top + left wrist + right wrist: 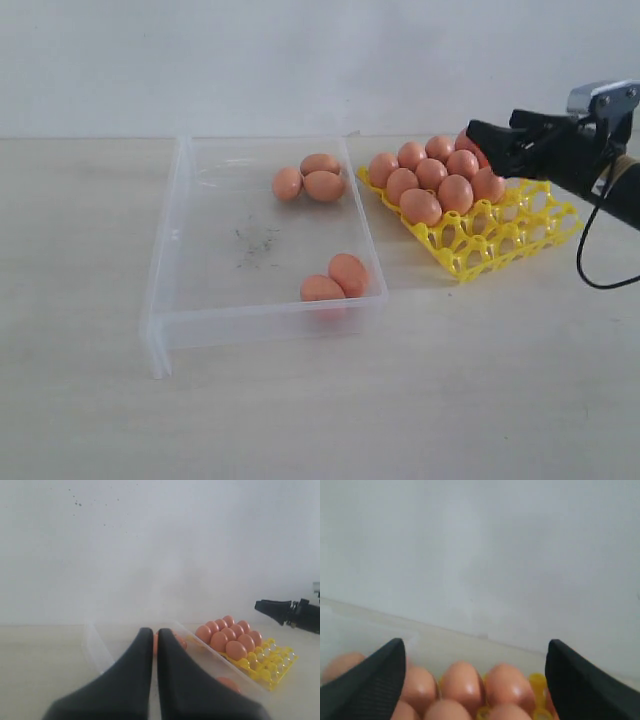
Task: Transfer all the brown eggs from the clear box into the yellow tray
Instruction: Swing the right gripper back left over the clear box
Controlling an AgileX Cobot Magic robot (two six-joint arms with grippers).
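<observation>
A pale table point(300, 420) runs out in front of me to a plain white wall point(320, 60). On it, to the left, sits the clear box point(215, 270), low-walled, with dark scuffs on its floor. Just beside the box's right wall lies the yellow tray point(500, 245), smaller and turned at an angle to it; its near cups are bare.

My right gripper point(490, 140) hangs over the far end of the tray. Its two black fingers point(370, 680) stand wide apart and nothing is clamped between them; the wrist view looks ahead past them to the wall, with the eggs along its bottom edge. My left gripper point(153, 632) is out of the exterior view. In its own wrist view the two fingers are pressed together and hold nothing, and they point toward the box from its left side.

The brown eggs point(420, 206) are split between the two containers. About ten fill the tray's far and left cups, packed in rows. Five lie in the box: three touching one another near the far wall and two touching in the near right corner.
</observation>
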